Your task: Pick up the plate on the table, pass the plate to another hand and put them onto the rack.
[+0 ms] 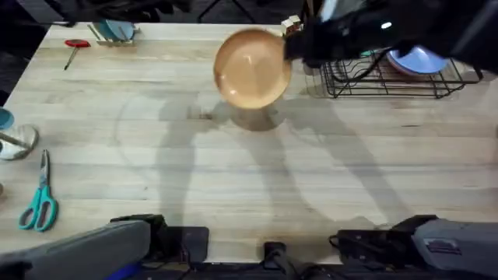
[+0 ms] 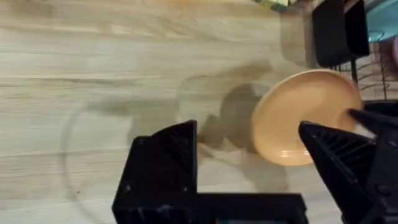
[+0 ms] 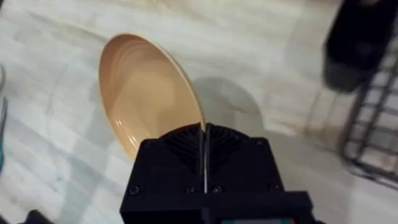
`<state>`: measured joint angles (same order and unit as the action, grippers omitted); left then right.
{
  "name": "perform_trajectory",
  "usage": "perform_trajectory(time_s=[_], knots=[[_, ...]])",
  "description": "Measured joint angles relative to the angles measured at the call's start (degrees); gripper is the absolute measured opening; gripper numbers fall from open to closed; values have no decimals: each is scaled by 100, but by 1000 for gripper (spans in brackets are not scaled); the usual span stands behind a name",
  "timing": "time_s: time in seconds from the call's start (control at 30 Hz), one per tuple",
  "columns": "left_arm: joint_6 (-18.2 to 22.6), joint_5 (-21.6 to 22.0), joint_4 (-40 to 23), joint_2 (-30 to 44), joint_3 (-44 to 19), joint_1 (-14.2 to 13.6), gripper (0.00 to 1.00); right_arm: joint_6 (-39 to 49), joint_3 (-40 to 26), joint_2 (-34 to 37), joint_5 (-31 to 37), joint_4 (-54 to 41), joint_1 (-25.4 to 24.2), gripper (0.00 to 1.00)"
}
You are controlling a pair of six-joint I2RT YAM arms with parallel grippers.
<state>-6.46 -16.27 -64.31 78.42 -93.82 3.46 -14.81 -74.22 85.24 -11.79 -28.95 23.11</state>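
Note:
The orange plate (image 1: 250, 68) hangs tilted above the table (image 1: 233, 171), casting a shadow on the planks below. My right gripper (image 1: 298, 45) reaches in from the right and is shut on the plate's right rim. In the right wrist view the plate (image 3: 140, 90) stands on edge between the closed fingers of the right gripper (image 3: 204, 134). My left gripper (image 2: 245, 127) is open, high over the table, with the plate (image 2: 298, 115) off to one side and apart from it. The black wire rack (image 1: 389, 79) stands at the back right, just beyond the plate.
A light blue bowl (image 1: 420, 59) sits in the rack. A small wooden holder with teal plates (image 1: 117, 33) and a red-handled tool (image 1: 75, 45) lie at the back left. Teal scissors (image 1: 39, 206) and a glass jar (image 1: 14, 141) are at the left edge.

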Motion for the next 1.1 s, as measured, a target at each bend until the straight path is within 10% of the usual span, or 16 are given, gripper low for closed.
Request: perform_trajectory(time_s=[1.1], knots=[[2, 4, -63, -305, -11, 269, 993, 4534, 0, -1574, 22, 1518, -3233, 30]])
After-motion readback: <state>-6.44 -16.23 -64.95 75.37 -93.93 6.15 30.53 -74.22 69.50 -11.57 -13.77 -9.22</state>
